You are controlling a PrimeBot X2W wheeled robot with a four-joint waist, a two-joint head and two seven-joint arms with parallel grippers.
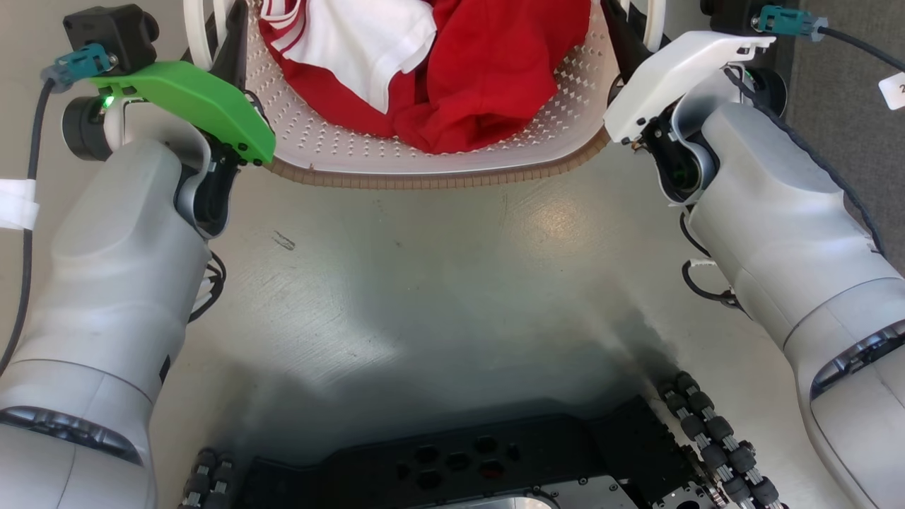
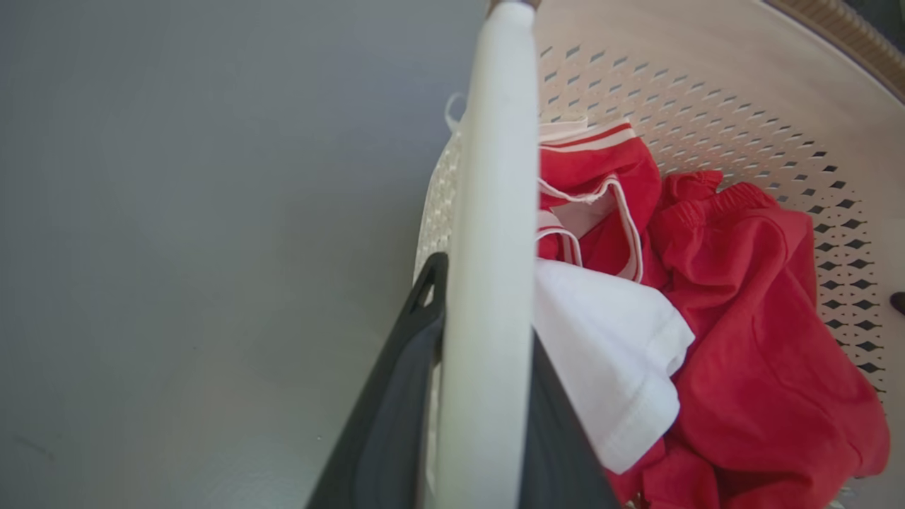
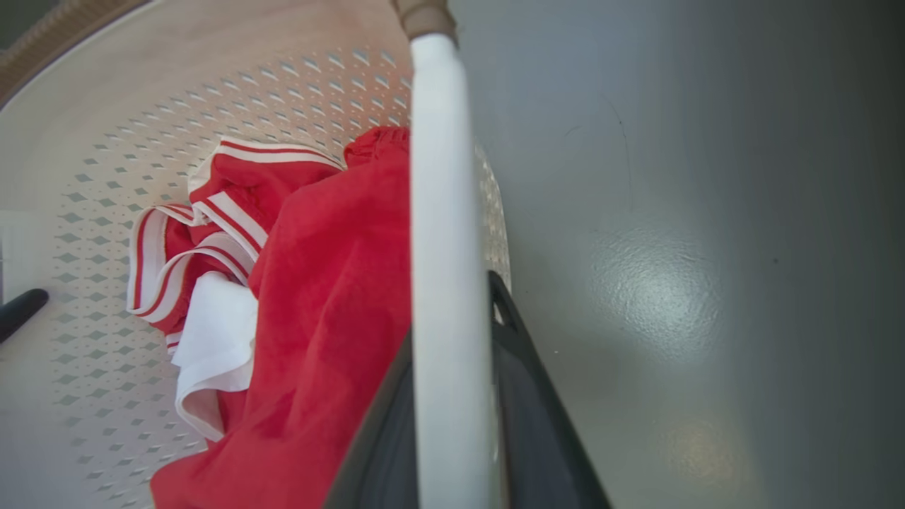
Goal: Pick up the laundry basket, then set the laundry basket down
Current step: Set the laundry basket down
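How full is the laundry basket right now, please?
Partly filled: red clothes and a white garment lie crumpled inside the laundry basket, with much of its perforated wall bare.

the left gripper has its jaws clamped on either side of the white plastic side handle of the cream-white perforated plastic laundry basket, whose brown woven-look rim shows at top right. inside lie crumpled red garments with white stripes and a folded white cloth. smooth grey floor spreads at left.
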